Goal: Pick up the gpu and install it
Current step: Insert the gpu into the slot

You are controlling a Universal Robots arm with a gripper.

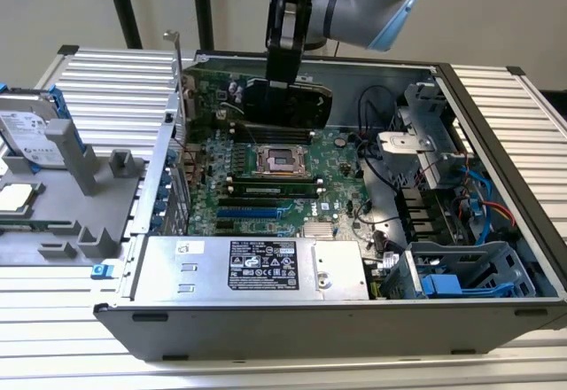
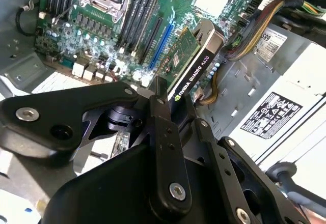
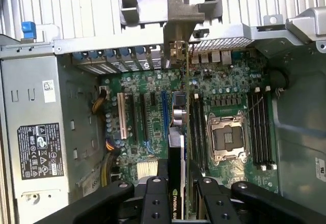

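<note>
My fingers (image 3: 154, 197) are closed tight on the gpu (image 3: 177, 158), gripping one edge. I see it standing on edge above the motherboard (image 3: 229, 89).

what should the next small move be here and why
Probably a small sideways nudge toward the blue slot. The gripper holds the gpu edge-on above the motherboard, parallel to the slots, but in the first wrist view the blue slot lies just beside the card's edge, not under it.

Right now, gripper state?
Gripper: shut on the gpu, holding it edge-down over the motherboard.
</note>
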